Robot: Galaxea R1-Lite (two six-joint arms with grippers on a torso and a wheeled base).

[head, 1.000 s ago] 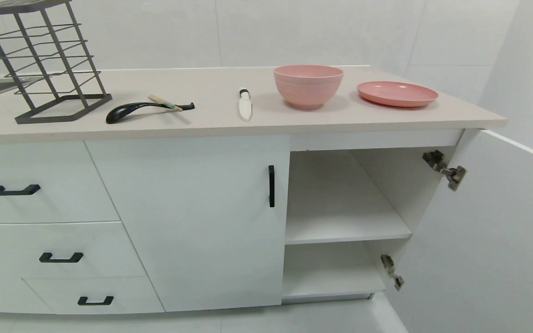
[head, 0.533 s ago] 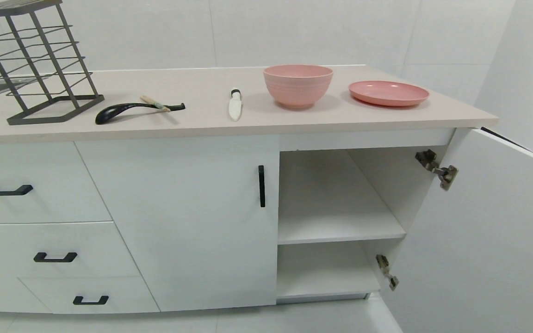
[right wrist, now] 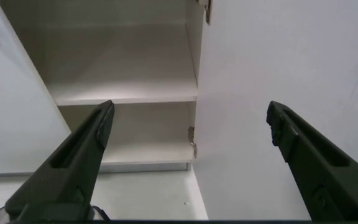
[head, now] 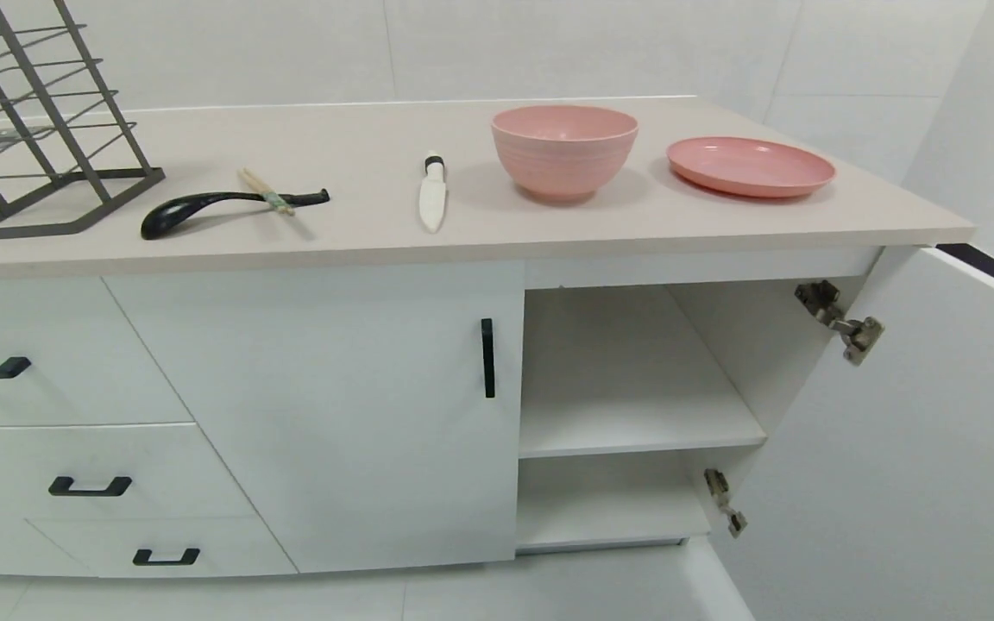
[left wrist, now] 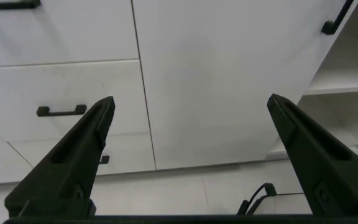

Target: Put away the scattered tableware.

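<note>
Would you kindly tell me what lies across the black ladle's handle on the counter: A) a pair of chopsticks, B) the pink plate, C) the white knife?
A: the chopsticks cross the handle of the black ladle; the white knife lies apart from it.

Bowl (head: 563, 151) and plate (head: 750, 166): pink, smooth, matt, plastic by look. Tabletop (head: 359, 138): matt beige, faintly grained. Rack (head: 22, 229), upper left of the frame: dark matt metal wire; spoon (head: 160, 221) glossy black; cabinet door (head: 324, 414) smooth white, hinge (head: 846, 326) bare metal.
</note>
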